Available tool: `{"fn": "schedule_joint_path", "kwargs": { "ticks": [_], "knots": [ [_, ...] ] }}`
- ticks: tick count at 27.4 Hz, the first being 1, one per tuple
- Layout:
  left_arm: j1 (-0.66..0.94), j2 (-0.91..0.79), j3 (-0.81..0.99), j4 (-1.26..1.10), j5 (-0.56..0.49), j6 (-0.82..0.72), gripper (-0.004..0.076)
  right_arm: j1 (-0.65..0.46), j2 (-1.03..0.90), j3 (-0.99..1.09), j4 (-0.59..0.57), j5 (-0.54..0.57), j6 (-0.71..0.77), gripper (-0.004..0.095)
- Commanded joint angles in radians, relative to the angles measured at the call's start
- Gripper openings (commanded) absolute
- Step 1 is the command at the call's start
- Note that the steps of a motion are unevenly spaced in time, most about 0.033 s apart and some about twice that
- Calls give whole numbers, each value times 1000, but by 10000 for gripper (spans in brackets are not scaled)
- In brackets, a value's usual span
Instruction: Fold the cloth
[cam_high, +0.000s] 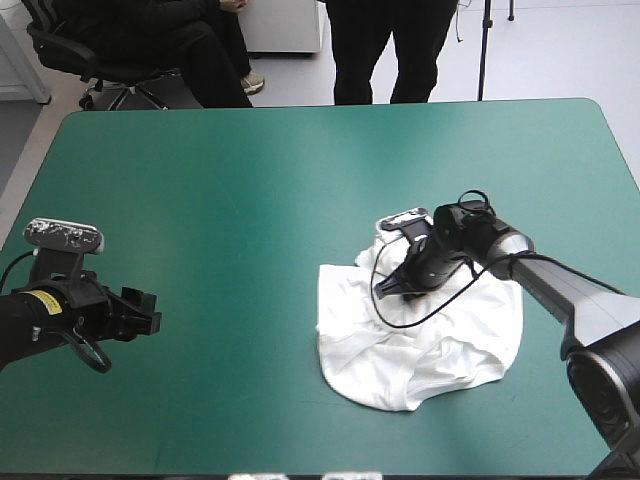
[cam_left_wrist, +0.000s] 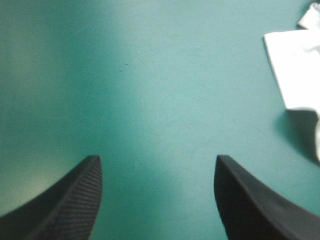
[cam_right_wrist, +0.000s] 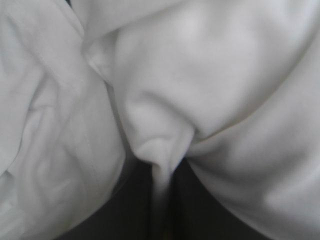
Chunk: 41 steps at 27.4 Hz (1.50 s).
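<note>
The T-shirt (cam_high: 420, 340) lies in a crumpled heap on the teal-green tabletop (cam_high: 250, 180) and is not yet spread, so the folding looks barely begun. The right end effector (cam_high: 392, 288) sits on the heap's far part, clamped on a pinched ridge of fabric. The left end effector (cam_left_wrist: 157, 159) stands wide and empty over bare tabletop, well apart from the T-shirt. Flattening and every fold appear left to do.

In the right wrist view we see the white short-sleeved T-shirt (cam_right_wrist: 215, 85) only as an edgeless field. It covers most of the black, fin-shaped right jaws, leaving dark patches either side of a pinched fold. From above, part of it lies hidden beneath those jaws. The left wrist view crops it to one corner on the teal-green surface (cam_left_wrist: 150, 100).
</note>
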<state>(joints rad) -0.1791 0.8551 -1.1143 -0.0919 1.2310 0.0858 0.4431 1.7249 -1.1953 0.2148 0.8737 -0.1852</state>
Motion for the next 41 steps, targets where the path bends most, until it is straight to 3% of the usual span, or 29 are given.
{"fn": "schedule_joint_path", "kwargs": {
  "ticks": [1,7,15,18,22,24,30,37,41],
  "knots": [
    [-1,-6,-30,-14,61,-8,464,109,-25,-83,123,-48,-12,-18],
    [-1,-6,-30,-18,51,-16,464,263,27,-237,134,-53,-7,-18],
    [-1,-6,-30,-20,51,-16,464,344,94,-272,128,-40,-9,4],
    [-1,-6,-30,-20,51,-16,464,349,98,-272,128,-43,-12,191],
    [-1,-6,-30,-20,51,-16,464,346,98,-281,145,2,7,614],
    [-1,-6,-30,-20,51,-16,464,346,98,-299,125,56,50,692],
    [-1,-4,-30,-20,60,-1,464,339,-10,-326,-40,79,134,565],
    [-1,71,-30,-60,60,73,464,233,-142,-321,-56,244,129,536],
    [-1,165,-30,-84,60,90,464,153,-193,-278,-56,270,129,536]
  ]
}}
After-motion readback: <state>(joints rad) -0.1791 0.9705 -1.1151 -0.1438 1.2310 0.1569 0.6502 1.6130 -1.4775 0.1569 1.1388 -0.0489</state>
